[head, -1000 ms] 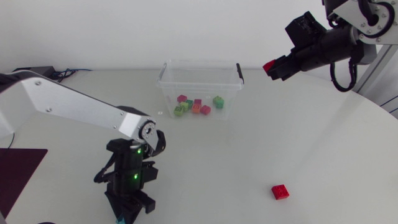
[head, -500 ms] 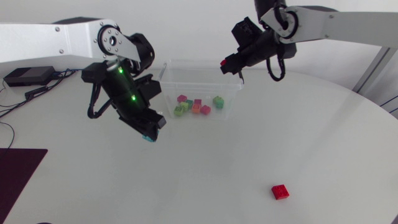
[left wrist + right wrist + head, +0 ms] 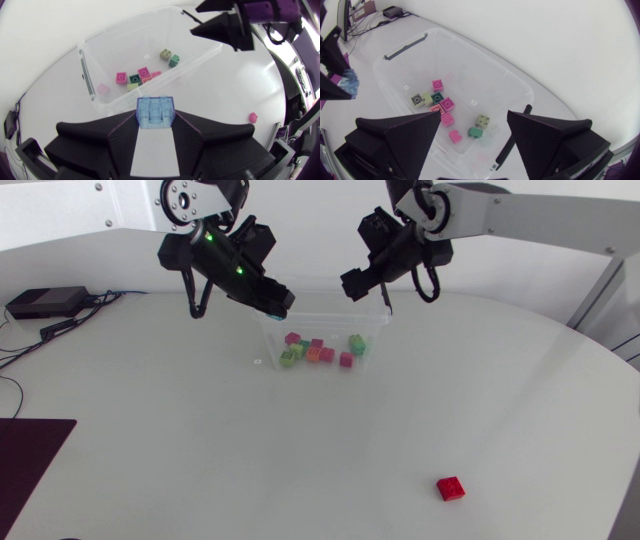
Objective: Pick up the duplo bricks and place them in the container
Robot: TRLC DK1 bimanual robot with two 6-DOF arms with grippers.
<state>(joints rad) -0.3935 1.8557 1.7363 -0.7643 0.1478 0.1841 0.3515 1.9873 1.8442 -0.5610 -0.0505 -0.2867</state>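
Left gripper [image 3: 155,106] clamps a blue brick [image 3: 155,115] at the container's [image 3: 372,332] 10 o'clock rim. Right gripper [image 3: 474,114] gapes wide, empty, above its 1 o'clock corner. Bricks [image 3: 318,352] lie inside; a red brick [image 3: 450,488] sits well apart at 5 o'clock. Grippers hide parts of the far rim.

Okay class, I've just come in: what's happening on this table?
Duplo bricks are being gathered into a clear container. The left tool is shut on a translucent blue brick, held in the air by the container's rim. The right tool hangs open and empty over the container. Several bricks lie inside already; one red brick lies out on the table.
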